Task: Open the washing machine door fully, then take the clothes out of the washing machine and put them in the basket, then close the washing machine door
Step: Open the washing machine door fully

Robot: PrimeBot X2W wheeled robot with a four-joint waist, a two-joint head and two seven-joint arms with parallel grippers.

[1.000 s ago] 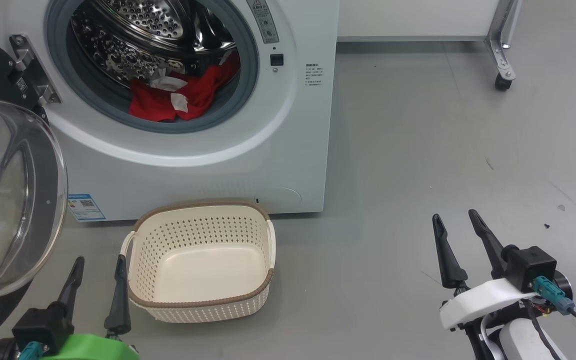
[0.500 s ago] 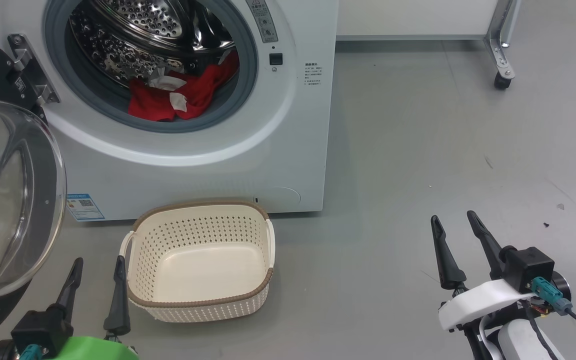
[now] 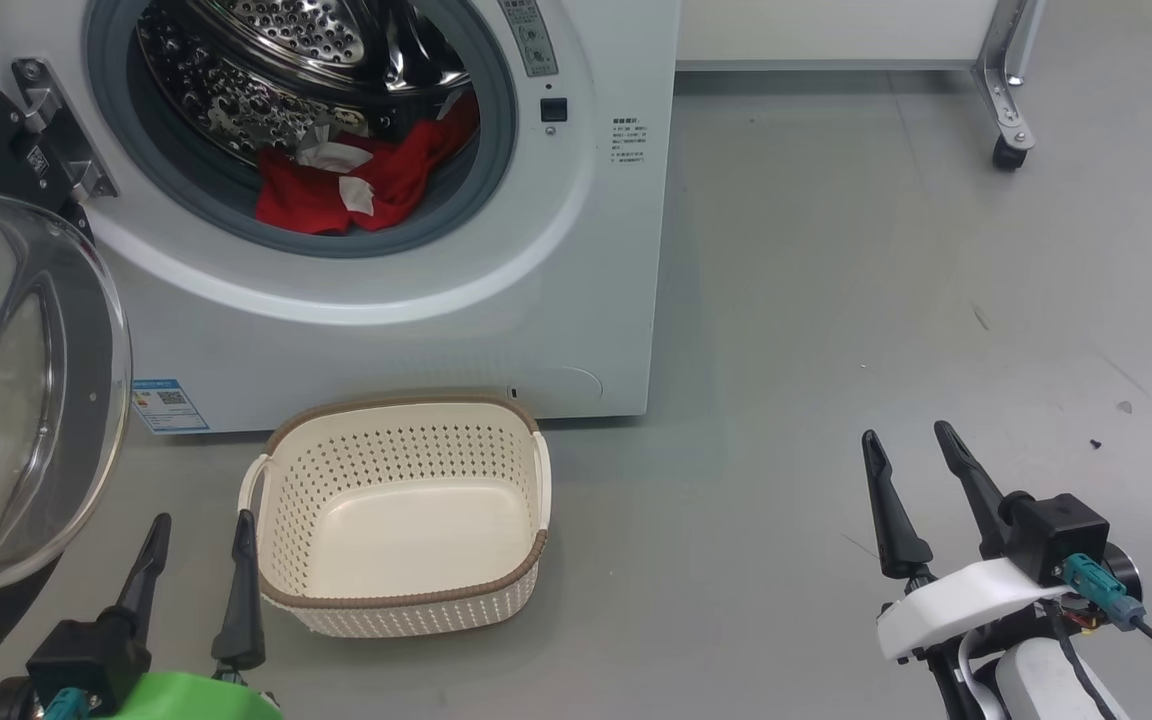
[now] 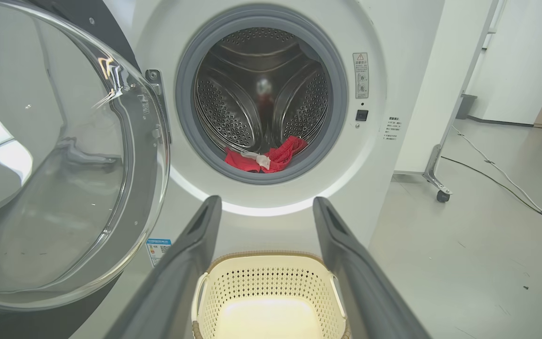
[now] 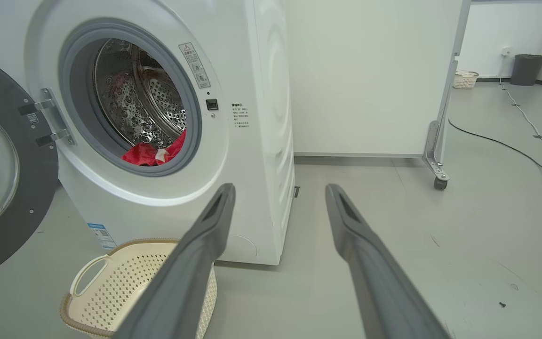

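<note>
The white washing machine [image 3: 576, 260] stands open. Its black washing machine door [image 3: 6, 400] with the clear glass bowl hangs swung out at the left. Red clothes [image 3: 356, 185] with white patches lie at the front of the steel drum, also seen as clothes [image 4: 264, 157] and clothes [image 5: 155, 151]. The cream basket [image 3: 406, 595] sits empty on the floor in front of the machine. My left gripper [image 3: 198, 530] is open just left of the basket, holding nothing. My right gripper [image 3: 906, 440] is open over bare floor far to the right.
A white panel on a metal leg with a caster [image 3: 1006, 155] stands behind at the right. Cables [image 5: 511, 146] run over the grey floor [image 3: 836, 300] further back. A dark bin [image 5: 527, 68] and another small basket [image 5: 466, 79] stand by the far wall.
The whole head picture has shifted slightly, so the camera moved a little. Both grippers stay open and near the same spots; the clothes and basket lie as before.
</note>
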